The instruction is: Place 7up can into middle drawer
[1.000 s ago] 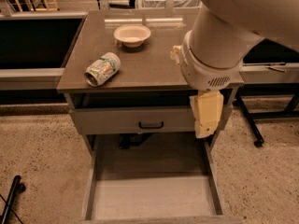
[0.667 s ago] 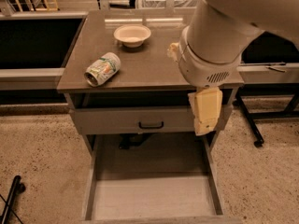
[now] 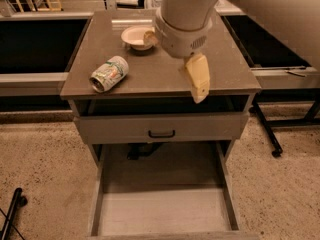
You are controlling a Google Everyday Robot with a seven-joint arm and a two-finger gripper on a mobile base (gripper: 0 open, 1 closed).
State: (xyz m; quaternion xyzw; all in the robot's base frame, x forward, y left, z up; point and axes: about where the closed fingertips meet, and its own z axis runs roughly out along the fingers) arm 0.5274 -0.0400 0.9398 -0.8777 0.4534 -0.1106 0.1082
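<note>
The 7up can (image 3: pixel 109 74) lies on its side on the left part of the cabinet top (image 3: pixel 150 81), white and green with a silver end facing front-left. My gripper (image 3: pixel 200 90) hangs under the big pale wrist above the front right part of the top, to the right of the can and apart from it, holding nothing I can see. The middle drawer (image 3: pixel 162 211) stands pulled out low at the front, its pale grey floor bare.
A cream round bowl (image 3: pixel 136 36) sits at the back of the top, partly behind my wrist. A shut grey drawer front with a black handle (image 3: pixel 161 133) lies below the top. Dark tables flank the cabinet. A black wheeled stand leg (image 3: pixel 267 134) is on the right.
My arm and gripper have moved left and farther back, from the cabinet's front right corner to over the top. The can, bowl and drawer have not moved.
</note>
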